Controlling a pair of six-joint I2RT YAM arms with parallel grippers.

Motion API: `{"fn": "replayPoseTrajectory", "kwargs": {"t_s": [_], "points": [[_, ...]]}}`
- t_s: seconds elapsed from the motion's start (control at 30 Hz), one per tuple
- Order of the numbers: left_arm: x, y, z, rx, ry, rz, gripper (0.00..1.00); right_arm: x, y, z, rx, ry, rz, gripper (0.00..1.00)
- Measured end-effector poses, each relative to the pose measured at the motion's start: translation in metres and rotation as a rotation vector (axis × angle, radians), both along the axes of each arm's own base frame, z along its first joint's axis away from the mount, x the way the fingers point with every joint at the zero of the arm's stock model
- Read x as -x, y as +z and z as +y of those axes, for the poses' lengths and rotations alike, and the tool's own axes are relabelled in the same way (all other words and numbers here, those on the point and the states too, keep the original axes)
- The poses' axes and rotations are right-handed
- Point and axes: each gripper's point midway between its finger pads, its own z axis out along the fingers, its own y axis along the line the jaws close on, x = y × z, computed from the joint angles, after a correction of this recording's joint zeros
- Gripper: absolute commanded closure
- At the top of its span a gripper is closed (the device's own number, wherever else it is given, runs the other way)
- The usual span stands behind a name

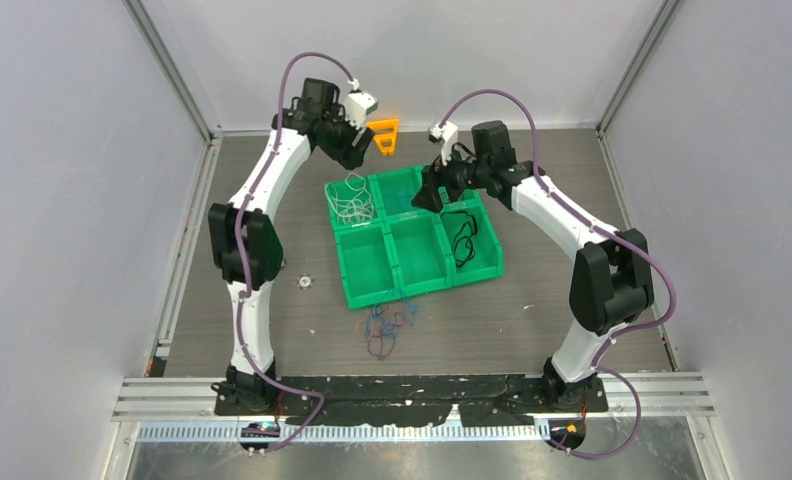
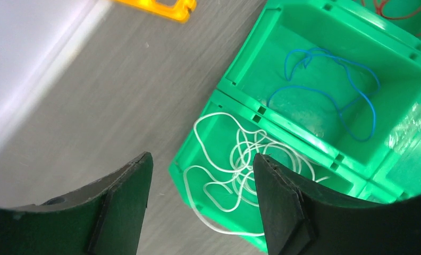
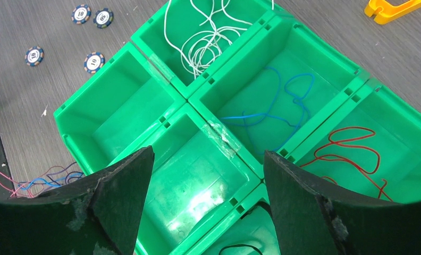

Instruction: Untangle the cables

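1. Top view. Six green bins sit in a block mid-table.
   - The white cable is bunched in the far-left bin, and the black cable is looped in the near-right bin.
   - A tangle of blue, red and purple cables lies loose on the table just in front of the bins.
   - The left gripper hangs by the far-left corner of the bins. I cannot tell how its jaws stand from here.
   - The right gripper hangs over the far row, and its jaws are unclear too.
   - An orange piece lies behind the bins, and a small disc lies to their left.

2. Left wrist.
   - The jaws are spread wide with nothing between the fingers.
   - Below them the white cable is coiled in its bin, with one loop spilling over the outer rim.
   - The blue cable lies in the next bin, and a bit of the red cable shows at the top edge.
   - The orange piece lies on bare table.

3. Right wrist.
   - The jaws are spread and empty, with the fingers framing the bins.
   - White, blue and red cables each sit in their own bin, and the black cable is only just in view at the bottom edge.
   - The two near bins in view are bare.
   - The tangle shows at the left edge, and four chips lie on the table beyond it.
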Motion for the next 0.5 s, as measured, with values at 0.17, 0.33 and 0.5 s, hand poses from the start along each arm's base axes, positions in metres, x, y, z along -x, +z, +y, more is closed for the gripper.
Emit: {"fn": "replayPoseTrajectory", "kwargs": {"t_s": [0.17,0.33,0.5], "points": [[-0.002,-0.056,0.009,0.041,0.219,0.171,0.42,0.004,-0.010,-0.003,0.009,-0.002,0.024,0.19],[-0.008,-0.090,0.020,0.019,0.350,0.242,0.63,0.005,-0.017,-0.006,0.014,-0.007,0.039,0.19],[-0.005,-0.102,0.024,0.017,0.387,0.292,0.65,0.004,-0.017,-0.008,0.013,-0.013,0.042,0.19]]}}
